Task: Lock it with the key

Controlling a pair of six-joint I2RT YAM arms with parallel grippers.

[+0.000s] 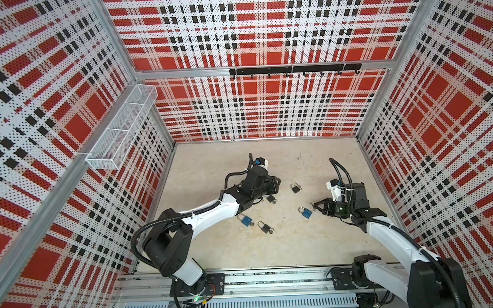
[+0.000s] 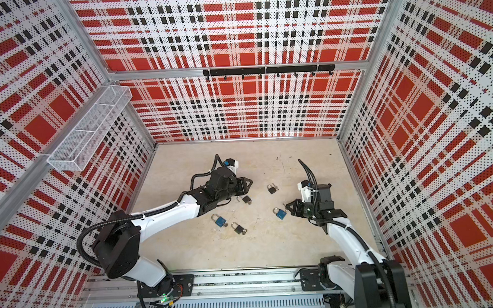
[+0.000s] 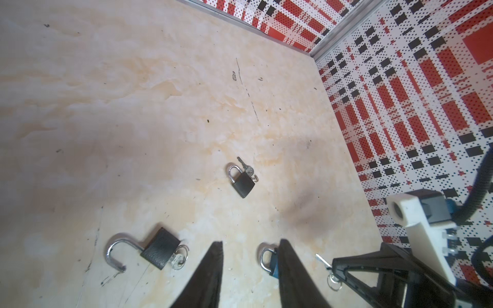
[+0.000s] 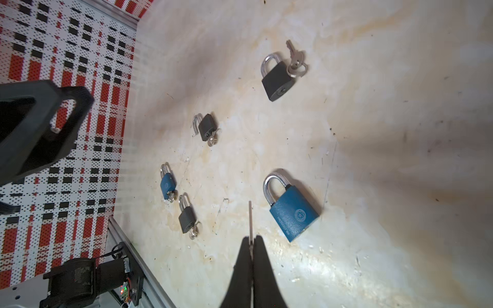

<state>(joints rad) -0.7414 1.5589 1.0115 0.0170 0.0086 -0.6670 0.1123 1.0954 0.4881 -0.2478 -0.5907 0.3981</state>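
The key (image 4: 250,218), thin, stiff and slippery, is pinched near its bow in the closed right end effector (image 4: 251,238), just beside the heavy blue padlock (image 4: 290,205), whose rigid body would best be gripped. The left end effector (image 3: 250,242) is narrowly parted and empty.

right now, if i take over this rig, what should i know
Left gripper: open, empty, over the table by the open black lock.
Right gripper: shut on a key, blade sticking out, beside the blue lock, not in it.
Locks: five, all lying on the table. Open black lock: shackle swung out, key in its base. Blue lock: shackle looks closed, no key in it. Second blue lock and front black lock: closed, keys in. Back black lock: closed, key lying beside it.
Done: key in the right gripper.
Left: probably key into the blue lock and turn; open black lock likely needs shutting.
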